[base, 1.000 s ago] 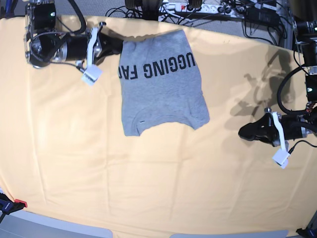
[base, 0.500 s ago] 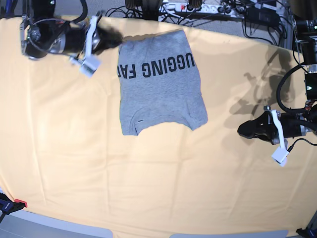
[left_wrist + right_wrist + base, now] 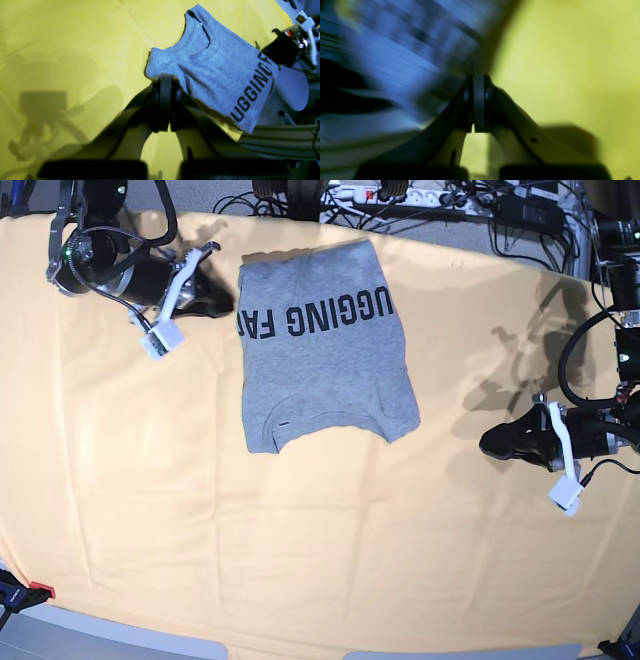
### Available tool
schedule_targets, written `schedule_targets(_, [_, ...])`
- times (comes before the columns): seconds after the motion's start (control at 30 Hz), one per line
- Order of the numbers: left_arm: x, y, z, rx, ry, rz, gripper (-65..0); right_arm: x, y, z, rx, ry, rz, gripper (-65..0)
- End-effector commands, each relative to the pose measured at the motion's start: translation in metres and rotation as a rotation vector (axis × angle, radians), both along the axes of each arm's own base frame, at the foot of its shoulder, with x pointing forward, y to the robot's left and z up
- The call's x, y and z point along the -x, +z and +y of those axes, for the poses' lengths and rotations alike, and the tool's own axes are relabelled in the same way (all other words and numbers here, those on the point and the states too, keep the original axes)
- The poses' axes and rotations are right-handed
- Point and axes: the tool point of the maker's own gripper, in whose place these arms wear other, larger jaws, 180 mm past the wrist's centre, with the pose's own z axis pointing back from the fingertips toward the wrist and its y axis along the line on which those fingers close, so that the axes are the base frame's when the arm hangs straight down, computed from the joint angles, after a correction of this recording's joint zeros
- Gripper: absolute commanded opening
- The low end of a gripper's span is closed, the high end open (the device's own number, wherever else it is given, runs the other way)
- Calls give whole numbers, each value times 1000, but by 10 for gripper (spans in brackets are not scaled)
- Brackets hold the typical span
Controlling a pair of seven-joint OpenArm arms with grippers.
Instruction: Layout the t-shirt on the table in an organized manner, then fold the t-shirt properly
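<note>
One t-shirt (image 3: pixel 325 345), one table (image 3: pixel 320 550), two grippers: left gripper (image 3: pixel 490 443), right gripper (image 3: pixel 222 302).

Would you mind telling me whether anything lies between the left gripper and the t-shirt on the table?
Nothing visible does: only bare table cloth separates the left gripper from the t-shirt.

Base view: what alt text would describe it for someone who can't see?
A folded grey t-shirt with black lettering lies on a yellow-orange table. Two robot arms flank it, the right gripper and left gripper both shut and apart from it.
</note>
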Motion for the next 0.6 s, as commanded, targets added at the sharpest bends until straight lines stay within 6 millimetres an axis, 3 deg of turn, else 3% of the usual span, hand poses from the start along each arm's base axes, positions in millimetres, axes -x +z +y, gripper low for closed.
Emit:
schedule_targets(0.0, [-7, 21, 3, 18, 0, -58, -650, 0, 14, 9, -64, 18, -24, -650])
schedule_targets(0.27, [-7, 21, 2, 18, 0, -58, -650, 21, 39, 52, -306, 99, 45, -650])
schedule_targets(0.4, [-7, 20, 3, 17, 0, -58, -650, 21, 49, 57, -369, 102, 32, -650])
schedule_targets(0.57, [-7, 21, 3, 18, 0, -59, -650, 19, 40, 51, -303, 97, 37, -650])
